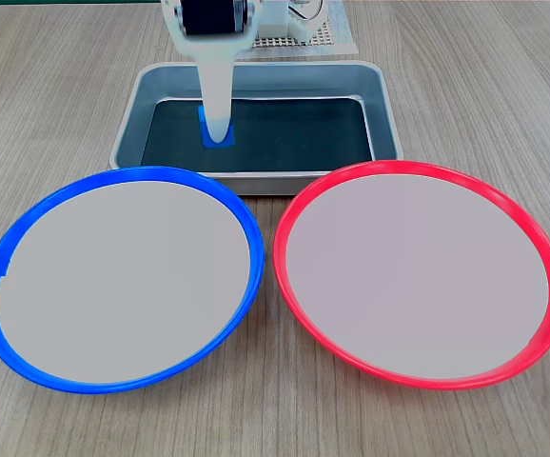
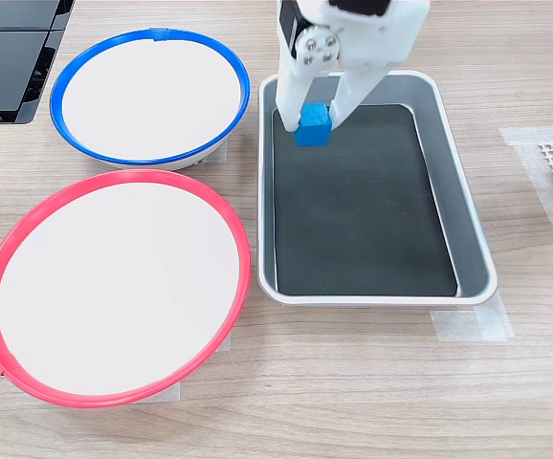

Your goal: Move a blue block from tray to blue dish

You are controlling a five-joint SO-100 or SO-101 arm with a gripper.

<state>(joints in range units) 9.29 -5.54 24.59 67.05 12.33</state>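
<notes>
The white gripper (image 2: pixel 313 117) reaches down into the grey metal tray (image 2: pixel 470 247), its two fingers closed against opposite sides of the small blue block (image 2: pixel 312 126) — in the second exterior view one finger stands at the block's left face and the other at its right, both touching. The block sits at the dark bottom of the tray, near the corner that lies closest to the blue dish (image 2: pixel 148 96) in the second exterior view; whether it rests on the bottom or is just clear of it cannot be told. In the first exterior view a white finger (image 1: pixel 216 95) hides most of the cube, only blue edges (image 1: pixel 206 141) showing around its tip, towards the left part of the tray (image 1: pixel 384 119). The blue dish (image 1: pixel 118 276) and the red-rimmed plate (image 1: pixel 418 271) lie side by side on the wooden table (image 1: pixel 503 76), just in front of the tray — both show only a pale grey centre.
</notes>
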